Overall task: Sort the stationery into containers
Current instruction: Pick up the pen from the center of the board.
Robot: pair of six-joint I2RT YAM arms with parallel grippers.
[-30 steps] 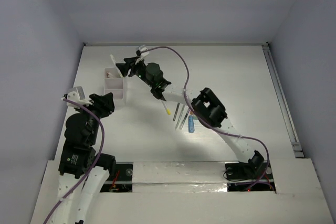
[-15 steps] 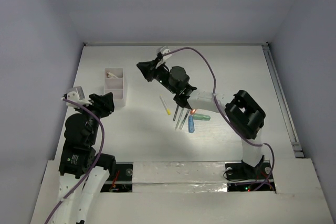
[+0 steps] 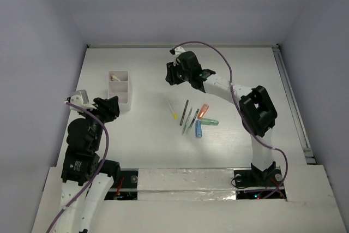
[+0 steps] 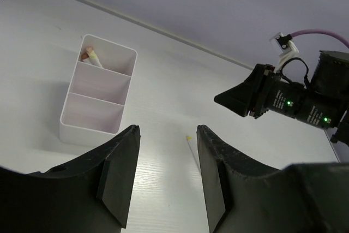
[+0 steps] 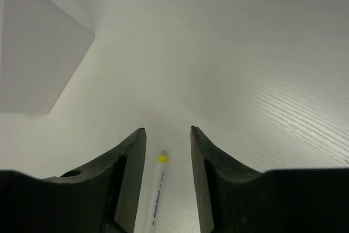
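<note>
White surface, pale lilac walls around it. The right end effector (image 3: pixel 170 75) hangs over the far middle, its fingers spread with nothing between them. In its wrist view the yellow-tipped white stick (image 5: pixel 157 189) lies on the surface below, lined up with the gap and untouched. Near that stick lie slim dark pens (image 3: pixel 185 112), an orange marker (image 3: pixel 204 111), a green marker (image 3: pixel 209 121) and a blue marker (image 3: pixel 198 129). The left end effector (image 3: pixel 110 105), also spread and empty, hovers just beside the near end of the white organizer box (image 3: pixel 119 89). The box's far compartment holds a few sticks (image 4: pixel 91 55).
</note>
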